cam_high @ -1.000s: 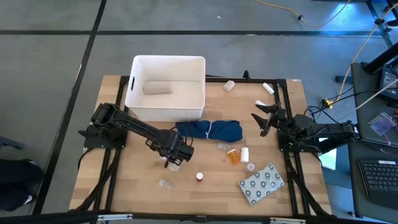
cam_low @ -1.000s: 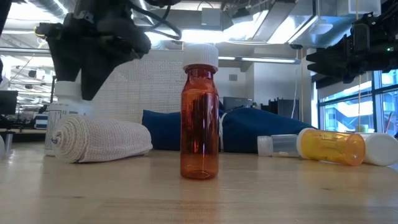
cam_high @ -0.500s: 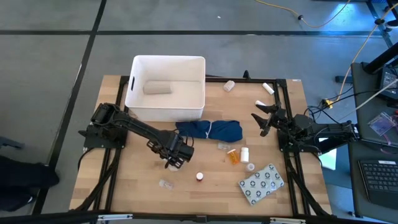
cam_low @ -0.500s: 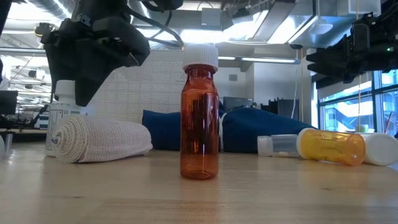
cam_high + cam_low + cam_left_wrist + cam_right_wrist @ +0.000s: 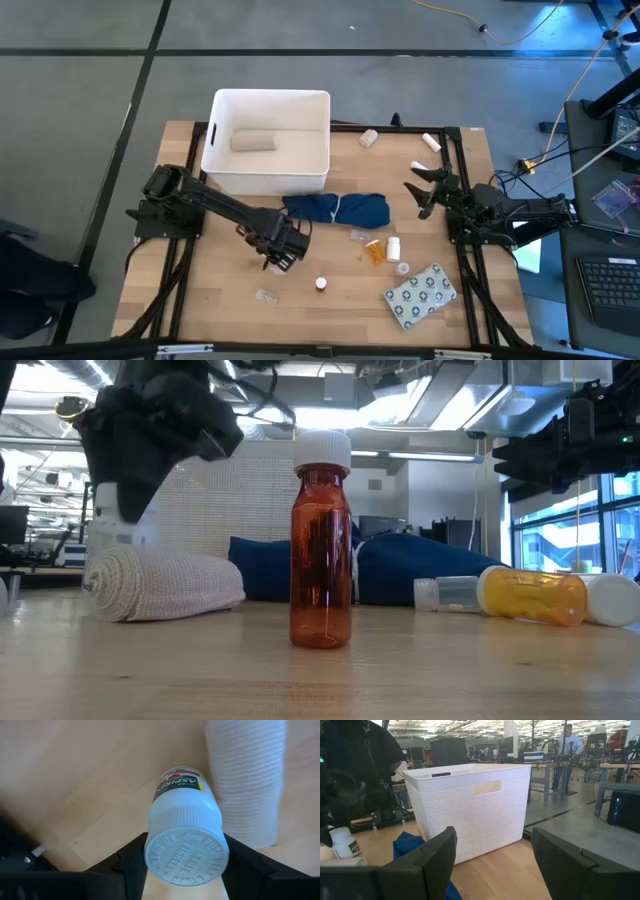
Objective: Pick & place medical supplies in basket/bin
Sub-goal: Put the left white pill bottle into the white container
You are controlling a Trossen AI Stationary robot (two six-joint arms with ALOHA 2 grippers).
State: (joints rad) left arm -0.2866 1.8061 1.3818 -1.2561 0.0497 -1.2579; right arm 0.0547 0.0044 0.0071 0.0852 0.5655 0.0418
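Observation:
My left gripper (image 5: 280,254) points down at the table's middle left, shut on a white aspirin bottle (image 5: 182,815) with a ribbed cap. A white gauze roll (image 5: 245,780) lies right beside the bottle. In the low view this roll (image 5: 165,585) hides the bottle's base. The white basket (image 5: 268,140) stands at the far left with one gauze roll (image 5: 253,142) inside. An amber bottle (image 5: 320,560) stands upright near the front. My right gripper (image 5: 418,190) waits open over the table's right side. My left gripper pinches the bottle's ribbed cap (image 5: 186,851) between its two fingers, one finger (image 5: 131,856) on each side of the cap. The fingers come from above, pointing down. The bottle hangs or stands about upright below them; whether its base is on the table I cannot tell.
A dark blue cloth (image 5: 337,209) lies just in front of the basket. An orange pill bottle (image 5: 373,251), a white bottle (image 5: 393,246) and a grey dotted blister pack (image 5: 421,296) lie to the right. Small vials lie at the far right (image 5: 369,138) and near front (image 5: 266,296).
My left gripper has stayed over the white bottle, rolled a little about its downward axis and closed its fingers on the cap. In the low view the bottle has shifted slightly toward the gauze roll.

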